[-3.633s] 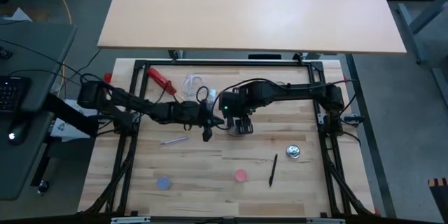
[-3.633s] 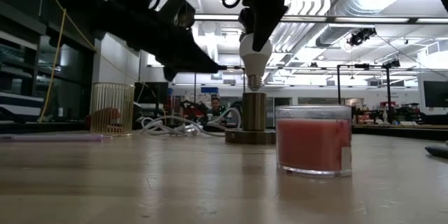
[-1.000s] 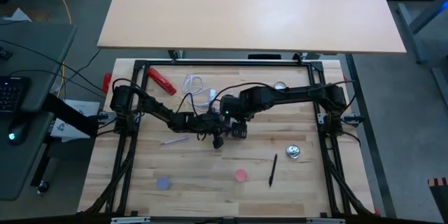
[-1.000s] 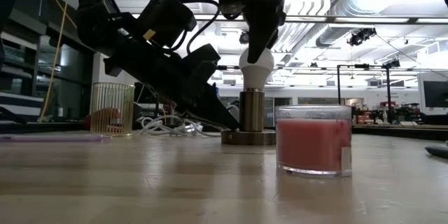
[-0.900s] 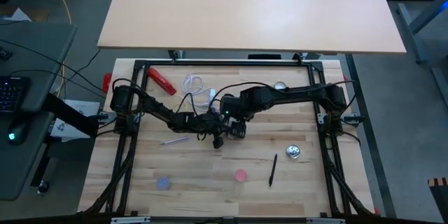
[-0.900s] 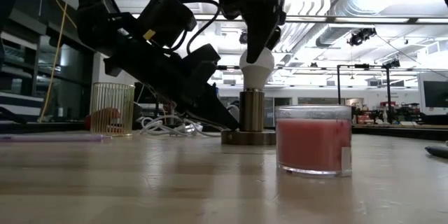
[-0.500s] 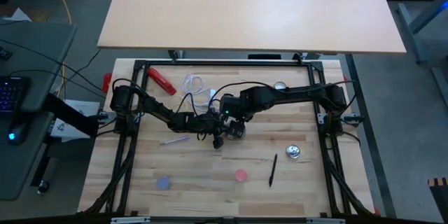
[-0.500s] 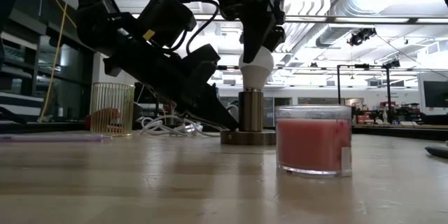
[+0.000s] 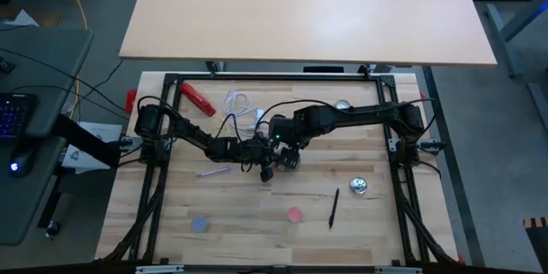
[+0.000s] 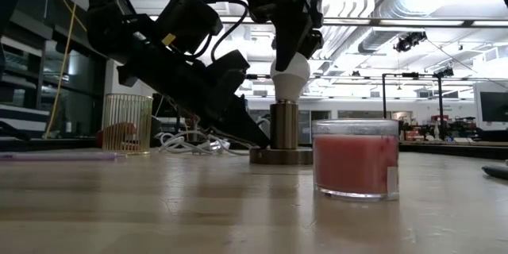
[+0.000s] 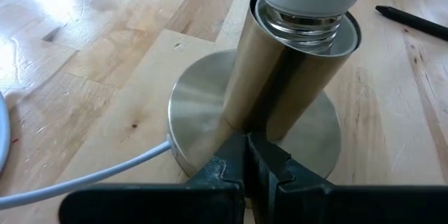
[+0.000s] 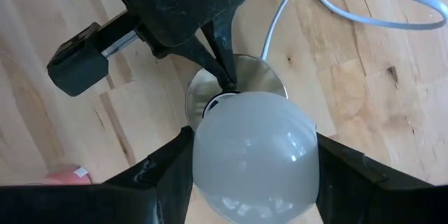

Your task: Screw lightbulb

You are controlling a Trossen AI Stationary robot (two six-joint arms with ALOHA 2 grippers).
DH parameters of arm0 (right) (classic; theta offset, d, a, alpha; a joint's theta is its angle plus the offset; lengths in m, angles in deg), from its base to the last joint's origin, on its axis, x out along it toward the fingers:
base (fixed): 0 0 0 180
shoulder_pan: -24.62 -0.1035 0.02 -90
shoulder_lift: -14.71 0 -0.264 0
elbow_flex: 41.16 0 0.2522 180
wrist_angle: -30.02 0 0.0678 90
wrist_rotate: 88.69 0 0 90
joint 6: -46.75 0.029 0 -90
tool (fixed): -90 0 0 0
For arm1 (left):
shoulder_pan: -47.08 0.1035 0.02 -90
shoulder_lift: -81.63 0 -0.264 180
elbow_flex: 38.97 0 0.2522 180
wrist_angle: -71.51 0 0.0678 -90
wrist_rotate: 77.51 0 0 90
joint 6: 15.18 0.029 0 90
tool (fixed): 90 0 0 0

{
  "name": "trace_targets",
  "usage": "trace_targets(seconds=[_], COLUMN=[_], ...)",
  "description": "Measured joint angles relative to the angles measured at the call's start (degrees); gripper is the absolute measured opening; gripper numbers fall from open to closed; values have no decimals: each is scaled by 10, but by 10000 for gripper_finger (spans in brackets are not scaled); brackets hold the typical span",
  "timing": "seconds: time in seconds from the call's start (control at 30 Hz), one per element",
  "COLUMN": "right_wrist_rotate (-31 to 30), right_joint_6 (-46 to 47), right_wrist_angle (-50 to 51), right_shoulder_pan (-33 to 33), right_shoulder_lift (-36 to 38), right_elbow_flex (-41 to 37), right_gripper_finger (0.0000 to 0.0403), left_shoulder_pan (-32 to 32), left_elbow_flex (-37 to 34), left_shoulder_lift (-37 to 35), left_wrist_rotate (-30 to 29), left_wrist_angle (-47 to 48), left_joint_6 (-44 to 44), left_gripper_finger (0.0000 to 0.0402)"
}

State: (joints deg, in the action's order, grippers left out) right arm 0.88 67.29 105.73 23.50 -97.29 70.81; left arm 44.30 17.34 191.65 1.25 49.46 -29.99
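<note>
The white frosted lightbulb (image 10: 290,74) stands upright with its silvery screw base (image 11: 305,25) in the top of the metal socket stand's tube (image 11: 280,84). The stand's round base (image 10: 279,155) rests on the table. My right gripper (image 12: 255,164) comes down from above and is shut on the bulb's globe. My left gripper (image 11: 248,155) is shut, slanting down from the table's left side, with its tips on the stand's base disc (image 11: 199,105) at the foot of the tube. My left gripper presses its shut fingertips (image 11: 260,152) down on the stand's base disc, right beside the foot of the tube. It comes slanting down from the table's left. My right gripper pinches the bulb's globe (image 12: 252,147) between its two fingers (image 12: 162,170), one on each side. The fingers point down from above. The bulb stands upright with its screw base in the socket tube.
A pink candle jar (image 10: 355,159) stands nearer the front edge. A black pen (image 9: 334,207), a shiny silver disc (image 9: 360,187), a blue disc (image 9: 200,223) and a purple pen (image 9: 214,171) lie around. A white cable (image 9: 238,103) and a red tool (image 9: 196,97) are at the back left.
My right gripper has rolled about its downward-pointing line, turning the bulb with it in the socket tube. It has come down, lowering the bulb into the stand's tube. My left gripper has come down onto the base.
</note>
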Motion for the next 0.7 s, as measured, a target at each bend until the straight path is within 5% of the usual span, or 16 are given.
trace_targets(seconds=[0.37, 0.7], right_wrist_rotate=[17, 5], right_joint_6=[0, 0], right_wrist_angle=[4, 11], right_shoulder_pan=[-3, -1], right_shoulder_lift=[-6, -4], right_elbow_flex=[-3, -2], right_gripper_finger=[292, 299], left_shoulder_pan=[1, 1], left_elbow_flex=[0, 0], left_shoulder_lift=[0, 0], left_wrist_rotate=[-1, -3], left_wrist_angle=[-2, -1], left_joint_6=[0, 0], left_gripper_finger=[0, 0])
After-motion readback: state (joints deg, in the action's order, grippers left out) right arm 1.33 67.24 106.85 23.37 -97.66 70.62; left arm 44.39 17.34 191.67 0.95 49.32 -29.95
